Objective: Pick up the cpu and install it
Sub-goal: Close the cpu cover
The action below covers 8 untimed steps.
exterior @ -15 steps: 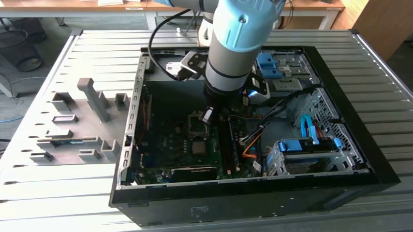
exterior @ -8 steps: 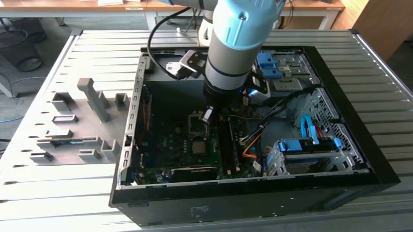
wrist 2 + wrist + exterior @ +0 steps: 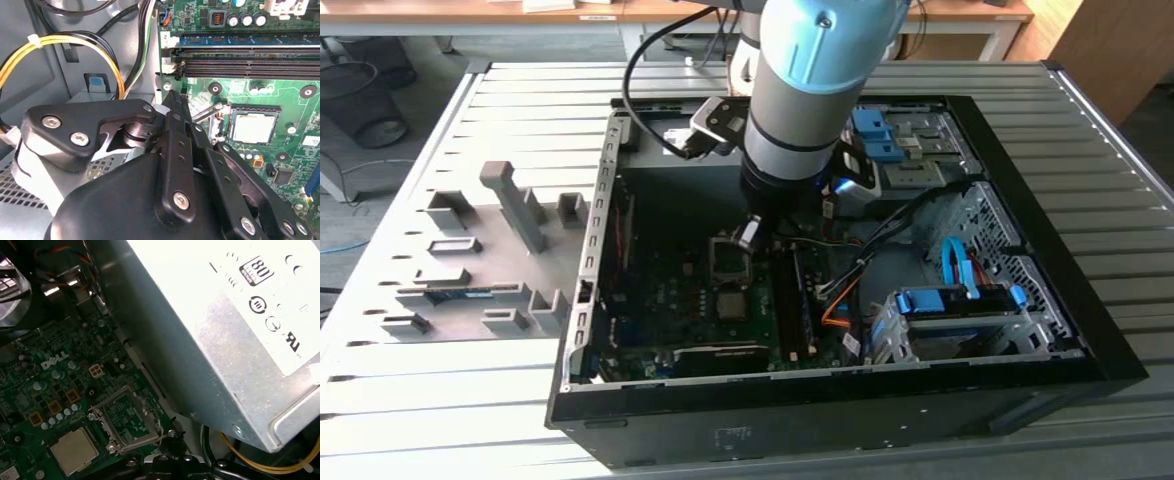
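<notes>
Harsh glare washes out the grey box (image 3: 225,305) (elsewhere dim).

Exterior view: you look steeply down from high and well back on the whole open case (image 3: 854,420) on the table (image 3: 454,400).
Second wrist view: you sit close over the board (image 3: 240,87).
First wrist view: close, slanting along the grey box (image 3: 210,340).
Shared in both wrist views: the cpu (image 3: 253,127) (image 3: 75,450).

The black gripper (image 3: 172,102) looms in the foreground, its tip near the socket but apart from the cpu (image 3: 253,127), which lies flat inside the dark socket frame on the green motherboard (image 3: 295,107). Long dark memory slots (image 3: 250,62) run just beyond the socket, and yellow cables (image 3: 65,42) arc over the grey case wall.
</notes>
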Available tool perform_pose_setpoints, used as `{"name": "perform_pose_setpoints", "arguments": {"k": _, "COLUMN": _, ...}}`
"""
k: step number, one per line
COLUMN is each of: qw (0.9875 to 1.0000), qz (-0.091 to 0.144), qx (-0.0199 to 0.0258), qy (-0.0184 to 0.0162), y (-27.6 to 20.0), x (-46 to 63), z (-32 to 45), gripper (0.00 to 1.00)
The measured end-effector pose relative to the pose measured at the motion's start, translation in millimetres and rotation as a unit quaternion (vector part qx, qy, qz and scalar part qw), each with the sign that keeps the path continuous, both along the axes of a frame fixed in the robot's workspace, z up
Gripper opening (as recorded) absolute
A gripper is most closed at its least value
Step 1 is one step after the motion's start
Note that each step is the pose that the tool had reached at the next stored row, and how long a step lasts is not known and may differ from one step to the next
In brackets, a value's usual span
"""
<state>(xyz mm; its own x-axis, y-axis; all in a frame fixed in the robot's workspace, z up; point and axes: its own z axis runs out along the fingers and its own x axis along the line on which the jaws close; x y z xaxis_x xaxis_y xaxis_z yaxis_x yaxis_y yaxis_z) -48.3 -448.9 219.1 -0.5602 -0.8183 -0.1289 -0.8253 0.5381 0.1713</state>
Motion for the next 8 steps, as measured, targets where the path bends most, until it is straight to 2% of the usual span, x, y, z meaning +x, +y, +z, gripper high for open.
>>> {"name": "perform_pose_setpoints", "arguments": {"k": 8, "qw": 1.0, "qz": 0.0, "qx": 0.0003, "qy": -0.0002, "y": -0.5, "x": -0.3, "z": 2.0, "gripper": 0.1}}
